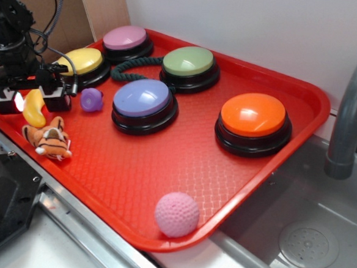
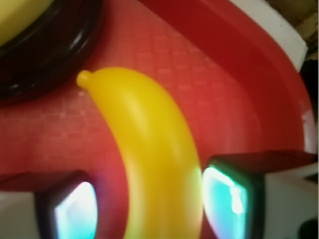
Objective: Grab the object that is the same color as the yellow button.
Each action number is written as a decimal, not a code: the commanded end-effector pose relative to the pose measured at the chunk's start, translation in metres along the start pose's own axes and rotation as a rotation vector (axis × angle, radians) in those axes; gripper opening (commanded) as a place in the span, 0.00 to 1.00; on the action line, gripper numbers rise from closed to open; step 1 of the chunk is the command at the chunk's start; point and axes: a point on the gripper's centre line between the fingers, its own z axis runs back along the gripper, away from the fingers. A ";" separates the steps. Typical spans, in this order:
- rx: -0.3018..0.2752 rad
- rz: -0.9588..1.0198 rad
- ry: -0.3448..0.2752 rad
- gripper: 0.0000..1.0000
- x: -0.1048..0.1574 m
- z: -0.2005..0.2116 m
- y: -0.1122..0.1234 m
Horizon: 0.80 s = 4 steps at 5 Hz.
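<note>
A broad red plastic tray [image 1: 188, 171] with a textured floor fills the counter, its right side beside a grey metal sink [image 1: 318, 242] and a curved grey faucet [image 1: 352, 109]. Five large round push buttons with black bases stand on the tray: an orange-topped one [image 1: 254, 115] at right, a purple-topped one [image 1: 142, 98] in the middle, a light green-topped one [image 1: 188, 61] behind it, a pink-topped one [image 1: 124, 38] at the back, and the pale yellow domed button [image 1: 80, 61] at back left. A dark green braided rope [image 1: 131, 68] curls between the pink and green buttons. The black robot arm [image 1: 12, 18] reaches down at the tray's left edge, its gripper [image 1: 32, 99] straddling the small glossy yellow toy banana [image 1: 34, 108]. In the wrist view, the banana [image 2: 149, 154] lies on the tray between the two fingers [image 2: 232, 196]; the right one is at its flank, the left one slightly clear, so the jaws are narrowed around it without a full clamp visible. A dimpled pink ball [image 1: 176, 214] rests against the tray's near rim. An orange striped plush tiger [image 1: 48, 139] lies just below the banana. A small purple toy [image 1: 91, 100] sits between the yellow and purple buttons.
</note>
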 end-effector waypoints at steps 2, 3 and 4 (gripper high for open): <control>-0.002 -0.106 -0.088 0.00 0.001 0.043 -0.006; -0.026 -0.233 -0.095 0.00 -0.004 0.083 -0.024; -0.102 -0.373 -0.114 0.00 -0.020 0.122 -0.045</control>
